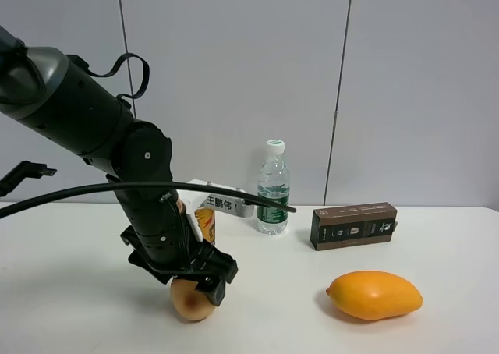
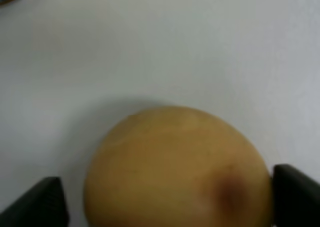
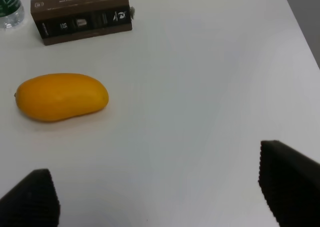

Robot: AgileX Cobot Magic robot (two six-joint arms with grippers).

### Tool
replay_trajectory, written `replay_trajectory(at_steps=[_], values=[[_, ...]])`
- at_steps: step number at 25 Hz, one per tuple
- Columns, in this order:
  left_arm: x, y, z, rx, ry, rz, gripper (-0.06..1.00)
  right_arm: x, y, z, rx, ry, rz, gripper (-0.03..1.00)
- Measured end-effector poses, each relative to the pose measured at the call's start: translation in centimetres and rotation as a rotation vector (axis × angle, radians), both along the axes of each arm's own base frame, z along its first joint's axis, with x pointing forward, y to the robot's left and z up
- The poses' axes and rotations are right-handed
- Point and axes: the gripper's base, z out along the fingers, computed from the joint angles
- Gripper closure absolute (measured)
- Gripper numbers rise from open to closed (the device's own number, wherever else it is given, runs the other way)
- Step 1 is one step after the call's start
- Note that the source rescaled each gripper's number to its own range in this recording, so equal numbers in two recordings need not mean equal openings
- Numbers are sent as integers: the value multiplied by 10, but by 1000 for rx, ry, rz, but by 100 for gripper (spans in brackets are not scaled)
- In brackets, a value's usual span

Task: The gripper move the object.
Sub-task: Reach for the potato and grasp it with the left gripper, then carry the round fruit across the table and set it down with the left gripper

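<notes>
The peach-like fruit [image 1: 191,303], pale tan with a reddish-brown blotch, rests on the white table [image 1: 70,307] at the front left. My left gripper [image 1: 195,288], a black claw, is low over it with one finger on each side. In the left wrist view the fruit [image 2: 175,157] fills the space between the fingers [image 2: 295,194]. One finger touches it and the other stands a little off it. My right gripper [image 3: 160,197] is open and empty above bare table. It is out of the exterior view.
A large orange-yellow mango [image 1: 374,295] lies at the front right. It also shows in the right wrist view [image 3: 62,96]. A dark brown box [image 1: 353,225], a water bottle [image 1: 273,189] and a can [image 1: 205,221] behind my left arm stand at the back.
</notes>
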Motion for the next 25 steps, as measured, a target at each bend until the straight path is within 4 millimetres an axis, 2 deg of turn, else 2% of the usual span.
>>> replay_trajectory(at_steps=[4, 6, 11, 13, 19, 22, 25], values=[[0, 0, 0, -1, -1, 1, 74, 0, 0, 0, 0, 0, 0, -3], [1, -1, 1, -3, -4, 1, 87, 0, 0, 0, 0, 0, 0, -3], [0, 0, 8, -10, -12, 1, 92, 0, 0, 0, 0, 0, 0, -3], [0, 0, 22, -29, -39, 1, 93, 0, 0, 0, 0, 0, 0, -3], [4, -5, 87, -129, -190, -11, 93, 0, 0, 0, 0, 0, 0, -3], [11, -11, 106, -148, -230, -21, 94, 0, 0, 0, 0, 0, 0, -3], [14, -23, 115, -158, -252, -44, 94, 0, 0, 0, 0, 0, 0, -3]])
